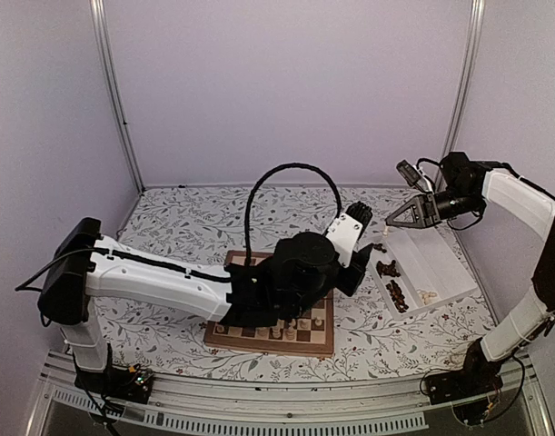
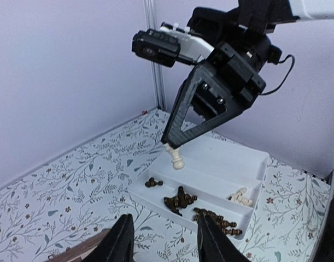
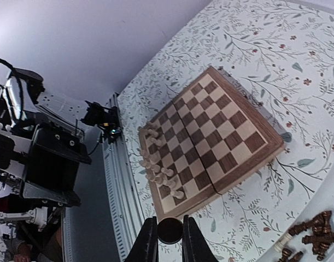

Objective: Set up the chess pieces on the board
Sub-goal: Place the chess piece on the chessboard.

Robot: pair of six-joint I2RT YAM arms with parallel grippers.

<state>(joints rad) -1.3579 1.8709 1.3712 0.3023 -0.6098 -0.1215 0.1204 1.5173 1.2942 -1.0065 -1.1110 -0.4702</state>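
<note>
Cream chess piece (image 2: 177,159) hangs near-vertical (pointing down), pinched in right gripper (image 2: 170,143); left gripper (image 2: 165,225) half-open.

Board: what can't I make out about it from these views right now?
- Top external: the left arm covers most of the board; squares beneath it are hidden.
- Left wrist: only a corner of the board shows, cut off by the bottom edge beside the left claw.
- Right wrist: the pale pieces on it are too small to tell their types.

Left arm (image 1: 159,277), right arm (image 1: 522,202): white shells, black joints. Right end effector (image 2: 169,145): black, triangular, screws showing. Looped black cable (image 1: 286,168) on left arm.
</note>
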